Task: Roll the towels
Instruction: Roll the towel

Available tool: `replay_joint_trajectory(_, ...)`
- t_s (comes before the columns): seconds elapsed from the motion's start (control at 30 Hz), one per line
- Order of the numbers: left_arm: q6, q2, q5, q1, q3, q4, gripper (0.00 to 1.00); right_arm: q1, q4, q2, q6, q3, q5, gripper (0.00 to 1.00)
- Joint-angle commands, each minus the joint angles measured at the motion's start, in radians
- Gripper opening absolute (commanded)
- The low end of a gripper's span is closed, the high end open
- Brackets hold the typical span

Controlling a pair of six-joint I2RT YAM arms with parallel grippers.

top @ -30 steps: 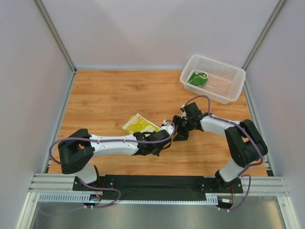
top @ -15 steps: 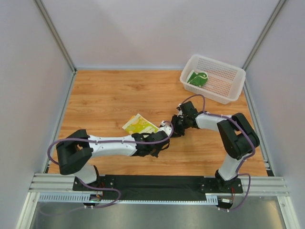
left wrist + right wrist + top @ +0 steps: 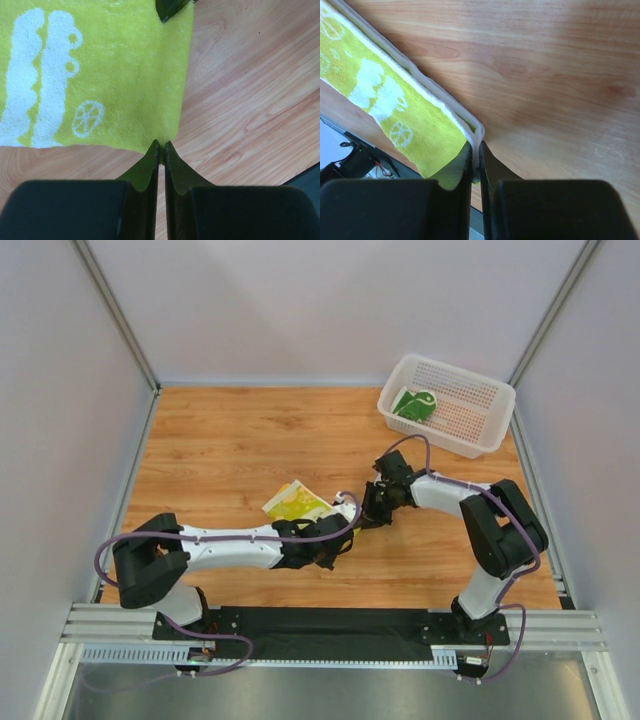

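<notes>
The lime-yellow towel with white patterns lies folded near the table's middle. My left gripper is shut on its near corner; in the left wrist view the lime cloth is pinched at the closed tips. My right gripper is shut on the adjacent corner; in the right wrist view the white-edged folded towel is clamped between the tips. The dark green towel lies in the white basket.
The white perforated basket stands at the back right of the wooden table. Grey walls enclose the table on three sides. The two arms meet near the table's centre, their wrists close together.
The right gripper has closed on the yellow towel; the towel lies about where it was. The right arm's elbow has drawn in.
</notes>
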Motion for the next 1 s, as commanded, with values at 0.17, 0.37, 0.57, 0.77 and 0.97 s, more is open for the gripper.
replay_joint_trajectory(0.17, -0.046, -0.044, 0.056, -0.003, -0.025, 0.026, 0.08, -0.003, -0.143, -0.09, -0.085, 0.067, 0.211, 0.5)
replay_joint_trajectory(0.37, -0.068, -0.047, 0.088, -0.005, -0.025, 0.037, 0.06, -0.007, -0.224, -0.166, -0.109, 0.097, 0.319, 0.55)
replay_joint_trajectory(0.57, -0.092, -0.053, 0.114, -0.003, -0.024, 0.044, 0.06, -0.014, -0.296, -0.251, -0.137, 0.122, 0.414, 0.56)
replay_joint_trajectory(0.77, -0.126, -0.047, 0.144, 0.001, -0.019, 0.045, 0.05, -0.033, -0.33, -0.312, -0.154, 0.111, 0.438, 0.56)
replay_joint_trajectory(0.97, -0.197, -0.051, 0.188, 0.032, -0.028, 0.035, 0.03, -0.034, -0.336, -0.35, -0.157, 0.096, 0.428, 0.56)
